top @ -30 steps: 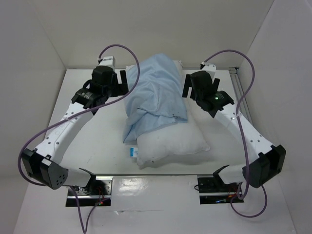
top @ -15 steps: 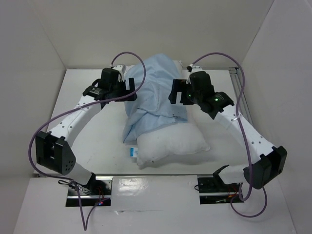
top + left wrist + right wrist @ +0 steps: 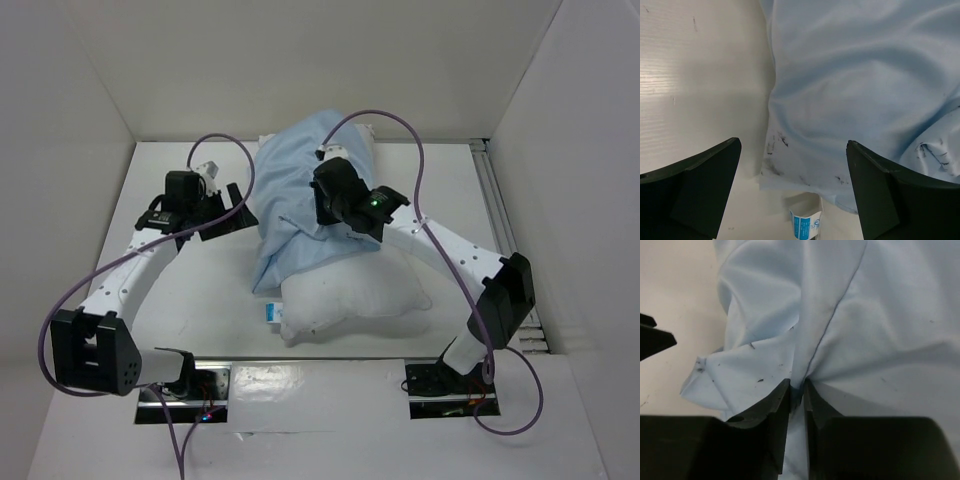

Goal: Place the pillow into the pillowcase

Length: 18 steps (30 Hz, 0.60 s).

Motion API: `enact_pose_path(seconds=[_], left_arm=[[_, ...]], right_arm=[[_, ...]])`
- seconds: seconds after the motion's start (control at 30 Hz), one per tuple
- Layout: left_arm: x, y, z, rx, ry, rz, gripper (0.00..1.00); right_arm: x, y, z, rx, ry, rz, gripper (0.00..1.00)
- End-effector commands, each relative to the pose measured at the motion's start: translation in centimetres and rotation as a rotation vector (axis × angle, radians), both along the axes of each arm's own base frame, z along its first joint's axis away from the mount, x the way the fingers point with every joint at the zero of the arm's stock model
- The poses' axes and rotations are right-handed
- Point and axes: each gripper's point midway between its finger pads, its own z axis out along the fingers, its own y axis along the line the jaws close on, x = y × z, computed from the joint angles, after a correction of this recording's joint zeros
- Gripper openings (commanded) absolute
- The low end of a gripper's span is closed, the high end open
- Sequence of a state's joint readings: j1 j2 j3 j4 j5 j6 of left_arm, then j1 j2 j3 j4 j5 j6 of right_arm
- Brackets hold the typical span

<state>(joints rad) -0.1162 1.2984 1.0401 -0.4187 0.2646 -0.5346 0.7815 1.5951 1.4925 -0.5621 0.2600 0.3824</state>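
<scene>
The white pillow [image 3: 350, 295] lies mid-table, its far half covered by the light blue pillowcase [image 3: 295, 180]. Its blue-and-white tag [image 3: 272, 313] sticks out at the near left corner. My right gripper [image 3: 322, 207] sits on top of the pillowcase and is shut on a pinched fold of the cloth [image 3: 797, 388]. My left gripper [image 3: 233, 208] hovers open just left of the pillowcase. In the left wrist view its jaws [image 3: 793, 145] stand wide apart over the speckled edge of the pillowcase [image 3: 860, 80], with the tag [image 3: 807, 225] below.
White walls enclose the table [image 3: 180, 300] on three sides. A metal rail [image 3: 492, 190] runs along the right edge. Purple cables loop above both arms. The arm bases [image 3: 180, 385] sit at the near edge. One left finger [image 3: 652, 337] shows in the right wrist view.
The right arm swung left from beside the pillow onto the pillowcase and shut on a fold of it. The left arm came down and stayed open.
</scene>
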Motion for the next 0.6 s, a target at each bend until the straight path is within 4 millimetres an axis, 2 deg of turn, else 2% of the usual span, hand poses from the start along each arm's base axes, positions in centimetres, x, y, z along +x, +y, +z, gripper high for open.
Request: enact_pose_path(seconds=[0.0, 0.03, 0.07, 0.1, 0.13, 0.17, 0.2, 0.23, 0.27, 0.3, 0.37, 0.4, 0.43, 0.47, 0.5, 0.53, 0.57], left_arm=[[1.1, -0.6, 2.2, -0.070, -0.066, -0.017, 1.00], [1.5, -0.4, 2.3, -0.061, -0.071, -0.007, 1.00], [2.2, 0.5, 2.6, -0.055, -0.077, 0.025, 1.00], [3.3, 0.5, 4.1, -0.059, -0.124, 0.024, 1.00], [4.3, 1.1, 4.6, -0.059, -0.144, 0.041, 1.00], [5.8, 1.8, 3.9, -0.067, -0.122, 0.070, 1.00], [7.5, 2.2, 5.3, -0.068, -0.161, 0.081, 1.00], [8.6, 2.6, 5.1, -0.082, -0.148, 0.094, 1.00], [10.1, 2.5, 3.2, -0.104, -0.098, 0.092, 1.00], [11.7, 3.0, 3.9, -0.116, -0.122, 0.091, 1.00], [13.7, 3.0, 3.1, -0.143, -0.121, 0.081, 1.00], [14.5, 2.3, 3.3, -0.179, -0.128, 0.054, 1.00], [15.3, 1.8, 1.1, -0.205, -0.090, 0.036, 1.00], [16.5, 1.3, 1.5, -0.233, -0.144, 0.006, 1.00], [16.9, 0.4, 1.7, -0.284, -0.151, -0.033, 1.00], [17.6, 0.1, -0.2, -0.307, -0.122, -0.040, 1.00], [18.2, -0.1, -0.6, -0.330, -0.119, -0.049, 1.00]], right_arm=[[1.5, 0.9, 4.6, 0.076, -0.113, -0.044, 0.11], [1.2, 1.5, 5.2, 0.085, -0.121, -0.020, 0.03], [1.1, 2.1, 6.1, 0.099, -0.137, 0.024, 0.00], [0.6, 3.0, 7.6, 0.121, -0.159, 0.060, 0.00], [0.1, 3.8, 8.3, 0.137, -0.165, 0.083, 0.00], [0.0, 4.0, 8.8, 0.142, -0.173, 0.106, 0.00], [-0.4, 4.3, 9.1, 0.144, -0.174, 0.115, 0.00], [-0.8, 4.1, 9.5, 0.150, -0.170, 0.127, 0.00], [-1.0, 3.9, 10.1, 0.153, -0.184, 0.132, 0.00], [-1.6, 3.4, 10.7, 0.166, -0.191, 0.139, 0.00], [-2.4, 2.9, 10.8, 0.174, -0.190, 0.150, 0.00], [-2.7, 2.0, 11.4, 0.175, -0.200, 0.153, 0.00], [-3.0, 1.6, 11.1, 0.167, -0.191, 0.153, 0.00], [-2.9, 1.2, 11.5, 0.176, -0.197, 0.148, 0.00], [-3.3, 0.8, 11.0, 0.154, -0.186, 0.154, 0.00], [-3.0, 0.3, 10.8, 0.147, -0.180, 0.142, 0.00], [-3.0, 0.3, 10.8, 0.146, -0.180, 0.142, 0.00]])
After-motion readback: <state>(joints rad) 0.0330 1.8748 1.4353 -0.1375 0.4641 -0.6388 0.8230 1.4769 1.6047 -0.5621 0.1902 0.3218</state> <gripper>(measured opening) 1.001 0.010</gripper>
